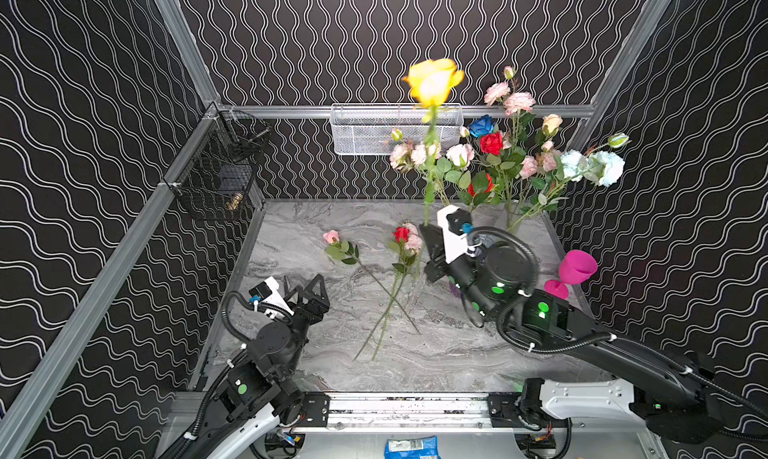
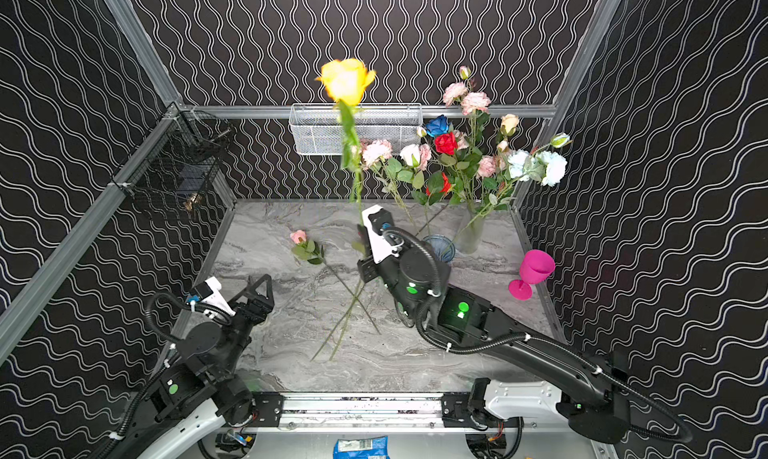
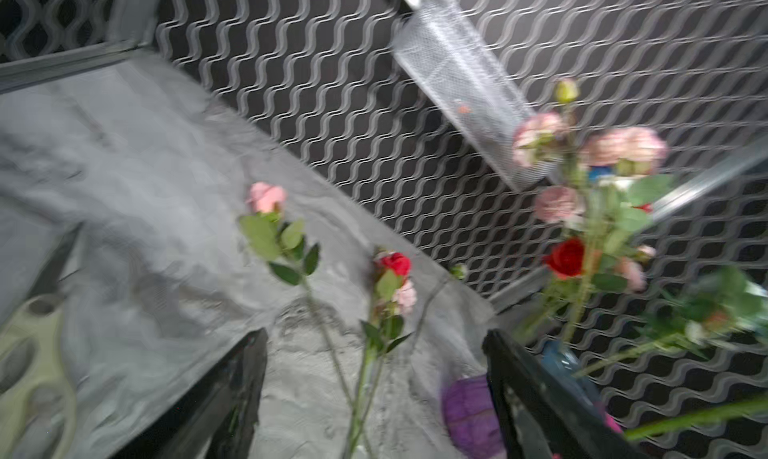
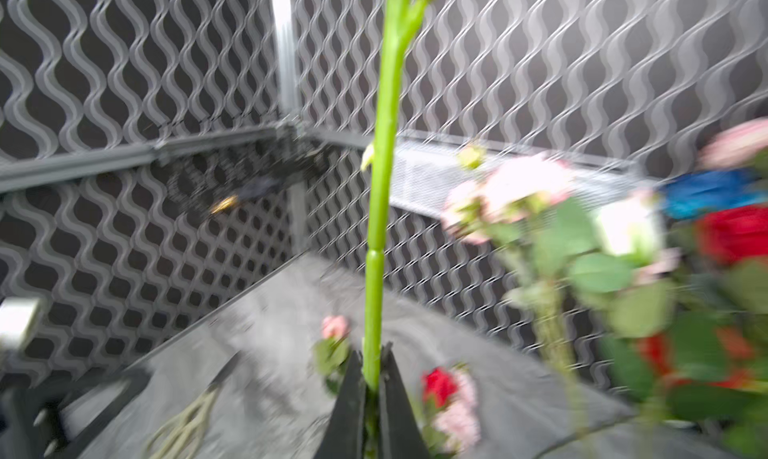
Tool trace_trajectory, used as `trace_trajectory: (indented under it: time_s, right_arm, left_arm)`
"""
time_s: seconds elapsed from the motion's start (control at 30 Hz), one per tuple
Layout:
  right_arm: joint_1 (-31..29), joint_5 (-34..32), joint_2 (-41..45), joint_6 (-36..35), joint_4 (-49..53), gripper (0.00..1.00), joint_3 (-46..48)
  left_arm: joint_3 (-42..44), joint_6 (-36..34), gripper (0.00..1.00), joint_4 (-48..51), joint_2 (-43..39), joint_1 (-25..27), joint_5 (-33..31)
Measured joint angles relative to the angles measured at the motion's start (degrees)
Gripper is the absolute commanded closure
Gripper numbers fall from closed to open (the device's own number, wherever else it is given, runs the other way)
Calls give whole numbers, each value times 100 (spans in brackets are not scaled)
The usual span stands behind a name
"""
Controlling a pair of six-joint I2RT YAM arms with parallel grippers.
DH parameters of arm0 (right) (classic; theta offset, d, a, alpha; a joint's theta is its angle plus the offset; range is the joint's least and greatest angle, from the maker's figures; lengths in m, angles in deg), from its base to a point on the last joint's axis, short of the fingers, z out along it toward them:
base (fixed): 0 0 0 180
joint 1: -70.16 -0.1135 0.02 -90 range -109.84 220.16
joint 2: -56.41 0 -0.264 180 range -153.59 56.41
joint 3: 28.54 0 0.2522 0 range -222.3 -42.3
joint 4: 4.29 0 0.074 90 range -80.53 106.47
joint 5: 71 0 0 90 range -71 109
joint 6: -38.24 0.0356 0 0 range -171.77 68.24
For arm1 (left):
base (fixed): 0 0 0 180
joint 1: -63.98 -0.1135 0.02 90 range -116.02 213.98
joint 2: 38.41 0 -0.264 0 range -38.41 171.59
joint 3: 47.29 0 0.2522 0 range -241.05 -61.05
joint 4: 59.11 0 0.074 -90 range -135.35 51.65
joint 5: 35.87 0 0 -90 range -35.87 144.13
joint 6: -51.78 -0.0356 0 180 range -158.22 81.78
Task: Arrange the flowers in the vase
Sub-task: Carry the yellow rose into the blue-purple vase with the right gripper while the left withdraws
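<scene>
While the right gripper (image 4: 371, 373) is clamped on the lower green stem of a yellow rose (image 1: 432, 80), its two black fingers pressed in from either side, the bloom stands upright high above the marble table (image 1: 311, 353) — in both top views it rises in front of the white mesh basket (image 1: 395, 130) on the back rail. The rose is in no vase; its stem ends at the gripper, near the back of the table and just to the left of the bunch of flowers (image 1: 503, 153). That bunch holds pink, red, blue, cream and pale-blue blooms and fans out from the far right corner, where a clear vase (image 2: 471, 232) takes several stems. A blue vase (image 2: 439, 247) just beside it, half hidden by the right arm, takes others. Two more flowers lie flat on the middle of the table, a pink rose (image 1: 331, 236) and a red rose (image 1: 401, 233) with pink blossoms against it — their long stems cross toward the front. The left gripper (image 1: 304, 287) is well above the table near the front left, its fingers spread wide with nothing between them, well apart from both lying flowers. A pink goblet (image 1: 575, 267) sits at the right edge of the table.
</scene>
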Motion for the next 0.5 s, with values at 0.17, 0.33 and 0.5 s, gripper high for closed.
trace_trajectory:
  time_s: [0.17,0.33,0.5]
  right_arm:
    - [297,-643,120,-715,-363,100,55]
    - [1436,-750,376,-664,-494,100,90]
    - [2579,-444,334,-109,-262,100,48]
  left_arm:
    - [219,647,12,693,2,0,-481]
    - [302,968,9,748,282,2,-588]
    - [302,1049,8,706,625,2,-505]
